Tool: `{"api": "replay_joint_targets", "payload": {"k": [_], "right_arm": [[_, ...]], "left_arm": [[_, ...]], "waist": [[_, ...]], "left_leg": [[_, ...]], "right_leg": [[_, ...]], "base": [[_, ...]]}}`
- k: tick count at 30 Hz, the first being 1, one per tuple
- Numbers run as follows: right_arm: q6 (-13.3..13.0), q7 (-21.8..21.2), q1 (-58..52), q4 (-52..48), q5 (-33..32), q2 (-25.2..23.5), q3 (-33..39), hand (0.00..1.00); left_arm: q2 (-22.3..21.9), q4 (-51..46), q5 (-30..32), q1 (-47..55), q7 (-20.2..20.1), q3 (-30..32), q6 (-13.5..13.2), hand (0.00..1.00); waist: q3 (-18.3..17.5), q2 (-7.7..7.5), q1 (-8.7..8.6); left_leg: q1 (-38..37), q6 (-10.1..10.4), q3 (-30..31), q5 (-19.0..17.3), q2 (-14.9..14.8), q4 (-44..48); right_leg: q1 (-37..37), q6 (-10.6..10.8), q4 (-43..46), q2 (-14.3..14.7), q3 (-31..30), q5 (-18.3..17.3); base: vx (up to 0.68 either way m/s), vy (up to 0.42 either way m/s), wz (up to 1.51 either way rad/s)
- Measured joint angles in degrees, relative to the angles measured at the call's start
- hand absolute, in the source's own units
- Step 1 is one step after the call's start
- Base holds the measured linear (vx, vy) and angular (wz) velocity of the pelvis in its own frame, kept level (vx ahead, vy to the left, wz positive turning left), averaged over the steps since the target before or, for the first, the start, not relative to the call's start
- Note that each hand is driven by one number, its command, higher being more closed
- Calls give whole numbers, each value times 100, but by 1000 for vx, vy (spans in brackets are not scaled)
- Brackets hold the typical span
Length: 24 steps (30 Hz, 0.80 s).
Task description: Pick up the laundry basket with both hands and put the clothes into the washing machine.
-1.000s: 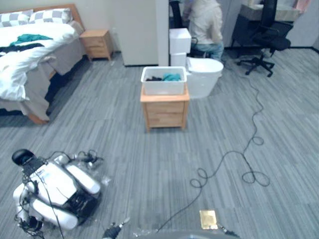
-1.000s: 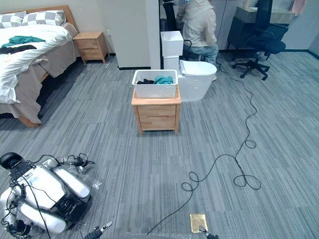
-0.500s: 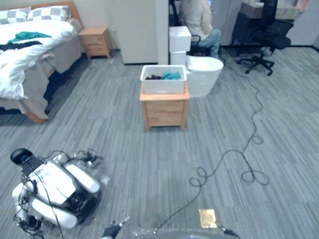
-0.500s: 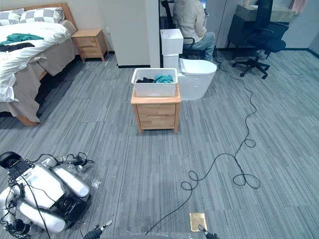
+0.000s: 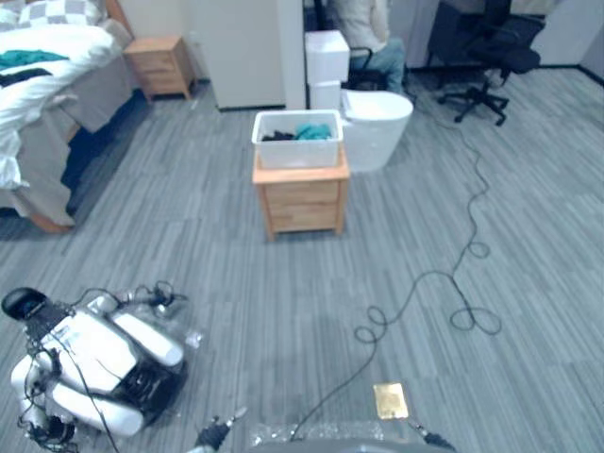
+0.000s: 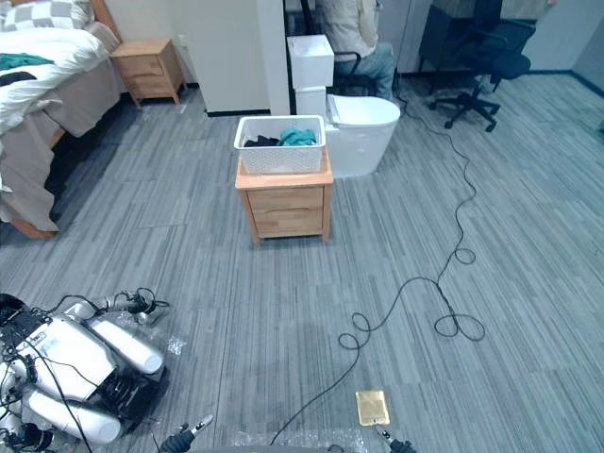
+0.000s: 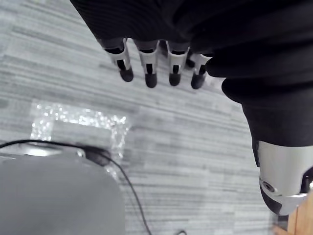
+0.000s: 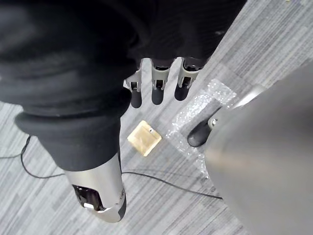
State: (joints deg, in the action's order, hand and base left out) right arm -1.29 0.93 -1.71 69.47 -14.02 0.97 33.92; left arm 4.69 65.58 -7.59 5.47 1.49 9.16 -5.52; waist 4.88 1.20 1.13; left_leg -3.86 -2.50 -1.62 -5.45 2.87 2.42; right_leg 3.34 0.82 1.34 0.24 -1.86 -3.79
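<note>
A white laundry basket with teal and dark clothes in it stands on a small wooden bedside cabinet, a few steps ahead on the grey floor. My left hand hangs over the floor at my side, fingers straight and holding nothing. My right hand hangs the same way above a brass floor plate, open and empty. Both hands are far from the basket.
Another robot lies on the floor at the lower left. Right behind the cabinet stands a white rounded fixture. A bed and a second wooden cabinet are at the far left. At the back, a person sits near an office chair.
The whole picture has shifted: the camera moved, and the cabinet with the basket now sits slightly more to the left. The basket and clothes lie as before.
</note>
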Motion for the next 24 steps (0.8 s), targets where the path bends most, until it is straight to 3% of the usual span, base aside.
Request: {"api": "replay_joint_targets", "payload": {"k": [2, 4, 5, 6, 8, 10, 12, 14, 16, 17, 18, 19, 20, 21, 22, 23, 24], "right_arm": [[0, -1, 10, -18, -5, -25, 66, 0], [-3, 3, -56, -237, -133, -82, -53, 0], [-6, -4, -162, -432, -245, -84, -266, 0], [-19, -12, -236, -691, -375, -107, -422, 0], [-68, -35, -336, -850, -445, -136, -614, 0], [-77, -49, -315, -830, -506, -125, -729, 0], [-108, -85, -299, -858, -620, -207, -685, 0], [-111, -95, -211, -872, -698, -246, -314, 0], [-98, -68, -251, -849, -820, -335, 121, 0], [-95, -55, -271, -839, -834, -372, 167, 0], [-94, -17, -332, -785, -861, -394, 242, 0], [-70, -2, -326, -781, -887, -365, 351, 0], [-74, 10, -282, -782, -914, -370, 430, 0], [-80, 5, -241, -804, -979, -334, 416, 0], [-97, 2, -244, -828, -1023, -328, 383, 0], [-100, 25, -339, -946, -1083, -277, 193, 0], [-104, 19, -344, -962, -1105, -139, 139, 0]], "left_arm": [[-17, -18, -78, -63, 0, 2, -4, 0], [-92, -154, -83, -220, 1, 5, -3, 0], [-207, -243, -82, -303, -3, 9, -6, 0], [-279, -296, -44, -407, -12, 25, -9, 0], [-290, -352, -70, -446, -6, 43, -5, 0], [-301, -435, -69, -408, -5, 55, 9, 0], [-362, -464, -70, -457, -10, 51, 12, 0], [-494, -465, -69, -533, -14, 61, 24, 0], [-671, -427, -67, -588, -33, 233, 32, 0], [-733, -421, -67, -558, -32, 267, 34, 0], [-780, -420, -63, -585, -37, 300, 39, 0], [-839, -417, -64, -591, -37, 330, 65, 0], [-865, -430, -66, -670, -56, 446, 112, 0], [-927, -438, -69, -757, -66, 520, 123, 0], [-913, -440, -75, -740, -63, 586, 118, 0], [-913, -539, -92, -657, -55, 800, 94, 0], [-897, -604, -159, -653, -76, 866, 72, 0]], "waist": [[40, 18, 6], [138, -26, 10], [176, -58, -3], [255, -101, -33], [277, -158, -16], [280, -186, -3], [280, -184, -43], [298, -141, -41], [212, -5, -153], [188, 26, -246], [133, 11, -284], [67, 57, -232], [53, 98, -199], [106, 111, -230], [55, 209, -198], [-9, 227, -189], [-73, 500, -112]], "left_leg": [[39, -48, 2, -81, 8, 115], [92, -125, 22, -323, 133, 418], [203, -165, 91, -526, 251, 668], [201, -223, 199, -666, 372, 888], [85, -285, 235, -895, 451, 1131], [-110, -352, 306, -1121, 410, 1198], [-244, -394, 328, -1310, 314, 1173], [-532, -430, 338, -1465, 99, 1023], [-994, -242, 553, -1510, -297, 542], [-1095, -171, 712, -1519, -354, 530], [-1138, -45, 953, -1533, -472, 827], [-1130, 10, 1051, -1521, -593, 1014], [-961, 392, 1115, -1161, -575, 1521], [-768, 527, 1131, -509, -407, 2227], [-610, 768, 1148, -230, -394, 2801], [-91, 1371, 1150, 315, -370, 4241], [502, 1388, 1144, 326, -599, 5623]], "right_leg": [[-110, 71, 279, -39, -4, -156], [-450, 292, 1299, -214, 53, -711], [-888, 399, 2356, -360, 117, -1003], [-1457, 370, 3682, -515, 138, -1073], [-1985, 209, 4917, -623, 140, -1000], [-2280, 271, 5214, -549, 258, -1050], [-2591, 322, 4877, -508, 674, -1094], [-2728, 193, 3726, -359, 1305, -1001], [-2684, -7, 2252, 11, 1598, -506], [-2649, -98, 2065, 86, 1606, -299], [-2542, -774, 2036, 180, 1579, 320], [-2437, -801, 2075, 242, 1663, 249], [-2344, -895, 2229, 225, 1711, 65], [-2421, -906, 2780, 167, 1862, -205], [-2265, -730, 2577, 282, 1889, -257], [-1562, -1066, 1477, 470, 1844, -152], [-1160, -1060, 1224, 815, 1681, -151]], "base": [[36, 37, -1], [-22, 65, 20], [-44, 99, 45], [-21, 89, 51], [148, 74, 36], [238, 25, 6], [248, -10, -4], [520, -31, -2], [677, -106, 49], [696, -165, 85], [581, -149, 59], [796, -211, 40], [784, -232, 16], [766, -269, 20], [572, -283, 27], [484, -266, -3], [493, -210, -26]]}}
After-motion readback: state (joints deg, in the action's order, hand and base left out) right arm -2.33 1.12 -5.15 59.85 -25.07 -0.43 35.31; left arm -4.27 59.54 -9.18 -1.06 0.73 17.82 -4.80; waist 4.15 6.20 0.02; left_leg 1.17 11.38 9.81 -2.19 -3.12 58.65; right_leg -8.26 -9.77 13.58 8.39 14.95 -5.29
